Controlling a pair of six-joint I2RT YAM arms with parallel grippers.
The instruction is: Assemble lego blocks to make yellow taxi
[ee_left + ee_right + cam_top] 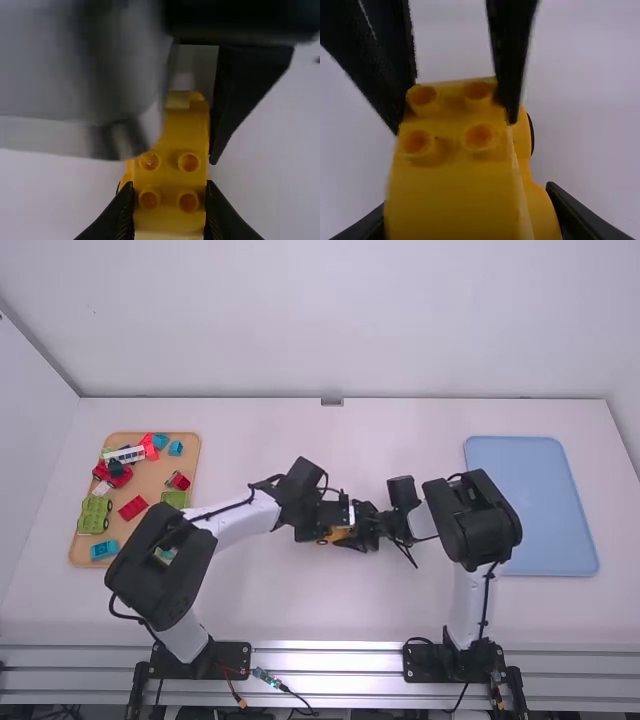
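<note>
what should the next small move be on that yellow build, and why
Probably a gentle press of the yellow build's parts together before either gripper lets go: the left gripper holds its studded end, the right gripper grips it too, and their fingers hide part of it, so I can't tell whether everything is seated.

Looks like smooth, semi-gloss plas. on yellow blocks [168, 175], incl. studs. Matt blk plas. on L gripper [336, 533] & R gripper [364, 531], w/ grainy tex. on one L finger [375, 55]. Seems smooth & satin on white arm links [235, 528]. Smooth, matt finish on white table [300, 610]; same, plas.-like, on blue tray [530, 500]. Wood-look on tan tray [150, 472]. Shiny metal on front rail [330, 660].
</note>
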